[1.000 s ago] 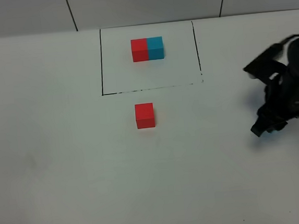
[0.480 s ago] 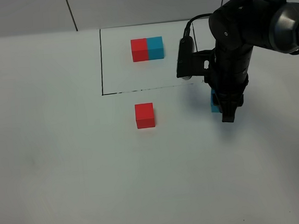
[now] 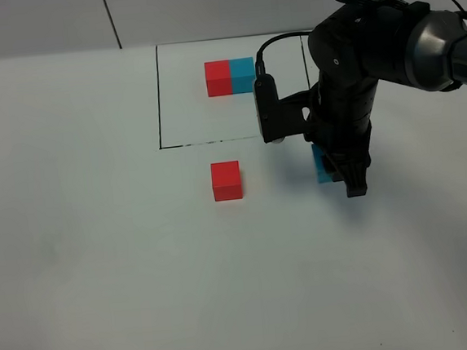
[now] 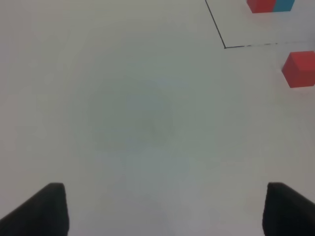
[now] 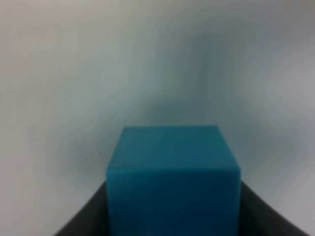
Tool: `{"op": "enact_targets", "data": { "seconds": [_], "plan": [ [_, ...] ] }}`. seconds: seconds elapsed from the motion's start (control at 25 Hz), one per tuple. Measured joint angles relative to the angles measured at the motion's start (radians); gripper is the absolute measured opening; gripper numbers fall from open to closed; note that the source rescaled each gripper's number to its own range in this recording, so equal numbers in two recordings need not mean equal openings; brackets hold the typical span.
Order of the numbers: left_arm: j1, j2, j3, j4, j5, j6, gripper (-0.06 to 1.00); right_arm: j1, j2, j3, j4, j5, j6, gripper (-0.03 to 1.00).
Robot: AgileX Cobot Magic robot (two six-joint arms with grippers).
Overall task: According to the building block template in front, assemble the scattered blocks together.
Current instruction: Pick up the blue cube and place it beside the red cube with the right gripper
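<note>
Right gripper (image 3: 337,172): jaws clenched on small matte cyan-blue cube (image 3: 322,164), low over white table (image 3: 103,276); contact with table cannot be told. Positioned right of small matte red cube (image 3: 226,180), well apart. Red-and-cyan joined block template (image 3: 230,76): lies inside thin black drawn rectangle (image 3: 158,100), beyond the red cube. Left gripper (image 4: 162,216): jaws released, spread wide, grasping nothing.

Robot lab bench
Bare white table (image 3: 103,276) with a drawn black frame (image 3: 158,100), grey panelled wall (image 3: 227,8) behind, black robot arm (image 3: 370,56) above it.
</note>
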Motion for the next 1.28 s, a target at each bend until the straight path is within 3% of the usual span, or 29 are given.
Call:
{"op": "enact_targets", "data": {
  "seconds": [0.48, 0.84, 1.28],
  "plan": [
    [0.000, 0.000, 0.000, 0.000, 0.000, 0.000, 0.85, 0.041, 0.131, -0.155, 0.002, 0.050, -0.030, 0.02],
    [0.000, 0.000, 0.000, 0.001, 0.000, 0.000, 0.85, 0.061, 0.283, -0.315, 0.068, 0.067, -0.030, 0.02],
    [0.000, 0.000, 0.000, 0.001, 0.000, 0.000, 0.84, 0.060, 0.326, -0.337, 0.132, 0.046, -0.030, 0.02]
  ]
}}
